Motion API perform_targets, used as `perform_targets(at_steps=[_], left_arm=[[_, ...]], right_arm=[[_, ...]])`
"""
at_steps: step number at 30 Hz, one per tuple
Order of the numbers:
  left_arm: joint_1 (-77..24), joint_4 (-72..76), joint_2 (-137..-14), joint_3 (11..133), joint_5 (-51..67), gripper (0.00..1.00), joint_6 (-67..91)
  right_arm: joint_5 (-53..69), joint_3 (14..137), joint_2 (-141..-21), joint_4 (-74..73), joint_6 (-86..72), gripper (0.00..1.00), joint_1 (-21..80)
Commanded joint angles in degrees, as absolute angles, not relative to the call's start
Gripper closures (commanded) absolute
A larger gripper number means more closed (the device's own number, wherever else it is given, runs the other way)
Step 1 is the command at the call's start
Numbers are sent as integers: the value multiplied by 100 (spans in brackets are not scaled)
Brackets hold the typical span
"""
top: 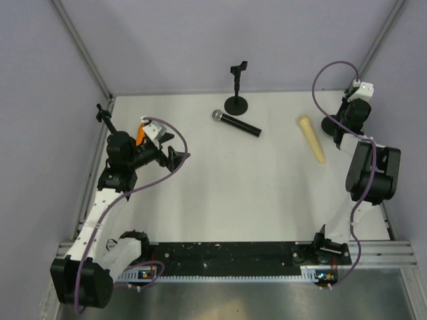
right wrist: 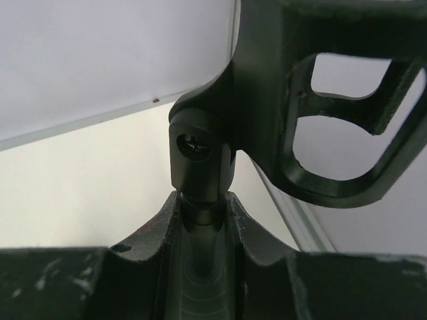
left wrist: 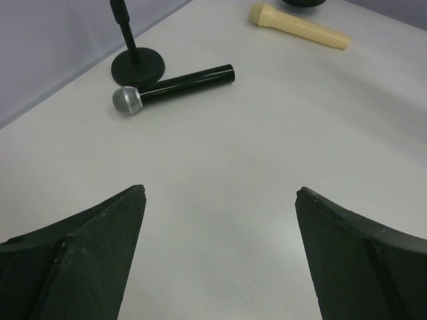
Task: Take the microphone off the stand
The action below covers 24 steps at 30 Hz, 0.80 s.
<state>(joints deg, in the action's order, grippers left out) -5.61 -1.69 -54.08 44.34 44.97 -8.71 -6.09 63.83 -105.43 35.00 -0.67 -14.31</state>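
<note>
- On the far side of the white table (top: 200,200), the black microphone (top: 235,124) lies flat just beside a black stand (top: 237,100)
- Spread wide and empty, the left gripper (left wrist: 220,191)
- Clamped round the pole of a second stand (right wrist: 200,157), the right gripper (right wrist: 203,227); a cream microphone (top: 312,138) lies near

Top external: high, behind arm bases (top: 133,248), looks down and forward over whole table (top: 220,200); far off, whole workspace in frame

Left wrist: low over table, faces forward between own wide-apart fingers (left wrist: 93,253) of left gripper (left wrist: 220,191); well ahead of fingertips: black microphone (left wrist: 170,87), stand (left wrist: 138,65), cream microphone (left wrist: 300,28) (all three also in top view)

Right wrist: extreme close-up, faces along right gripper (right wrist: 203,253) toward wall (right wrist: 100,60); second stand (right wrist: 200,160), pinched between fingers, fills frame; shared with top view: only that stand
</note>
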Motion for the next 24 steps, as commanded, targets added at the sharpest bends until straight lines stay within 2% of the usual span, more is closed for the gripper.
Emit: perform_targets(at_steps=[1,9,10,11,13,15,17,19,24], left_arm=[[-483,193,-5238,4351,4684,1,-826],[-422,360,-5238,4263,4816,1,-694],[-422,369,-5230,4254,4825,1,-686],[-422,378,-5229,4263,4834,1,-694],[-413,387,-5221,4280,4869,1,-677],[-413,404,-5221,4315,4904,1,-633],[-413,396,-5221,4394,4913,1,-589],[-422,378,-5203,4447,4913,1,-571],[-413,-296,-5089,4771,4668,1,-834]], right_arm=[[-958,6820,-10617,4675,-62,100,-1398],[-1011,6627,-10881,4799,-35,100,-1398],[-959,6618,-10881,4755,-35,96,-1406],[-880,6592,-10872,4703,139,88,-1406],[-669,6583,-10837,4501,176,58,-1406],[-528,6574,-10723,4211,158,32,-1406],[-475,6513,-10522,3983,132,14,-1406],[-457,6460,-10285,3632,158,1,-1406],[-282,6346,-9372,2078,369,1,-1406]])
